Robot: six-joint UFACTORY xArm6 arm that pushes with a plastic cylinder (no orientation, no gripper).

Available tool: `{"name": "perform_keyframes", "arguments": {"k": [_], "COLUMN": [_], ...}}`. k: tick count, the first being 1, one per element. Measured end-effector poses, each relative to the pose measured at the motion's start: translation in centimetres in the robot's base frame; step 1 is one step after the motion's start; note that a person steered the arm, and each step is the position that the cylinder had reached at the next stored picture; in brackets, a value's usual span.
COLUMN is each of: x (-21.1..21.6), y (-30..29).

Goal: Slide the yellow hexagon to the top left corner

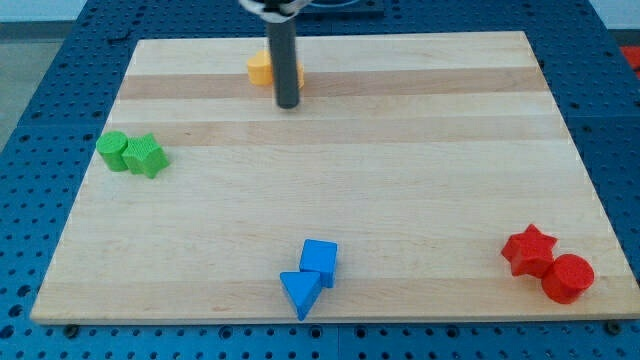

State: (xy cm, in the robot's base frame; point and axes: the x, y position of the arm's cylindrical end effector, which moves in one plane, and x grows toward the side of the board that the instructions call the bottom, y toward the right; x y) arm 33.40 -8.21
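Descending from the view's top edge, the dark rod ends in my tip (288,104), which rests on the wooden board (340,180) near its top edge, left of centre. With no jaws to open or close, it holds nothing. My tip sits just in front of the yellow hexagon (262,69), and the rod overlaps the block's right side, so I cannot tell whether the two are touching. That hexagon lies near the board's top edge, well apart from the top left corner.

At the board's left edge a green cylinder (113,150) and a green star-like block (146,156) touch. Near the bottom centre, a blue cube (319,261) touches a blue triangle (301,293). At the bottom right, a red star (529,249) sits just beside a red cylinder (568,278)
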Motion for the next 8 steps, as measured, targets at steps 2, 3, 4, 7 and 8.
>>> {"name": "perform_keyframes", "arguments": {"k": [2, 3, 4, 7, 8], "x": [-5.2, -4.5, -1.9, -1.6, -3.2], "y": [-2.1, -1.2, -1.7, 4.0, 4.1]}}
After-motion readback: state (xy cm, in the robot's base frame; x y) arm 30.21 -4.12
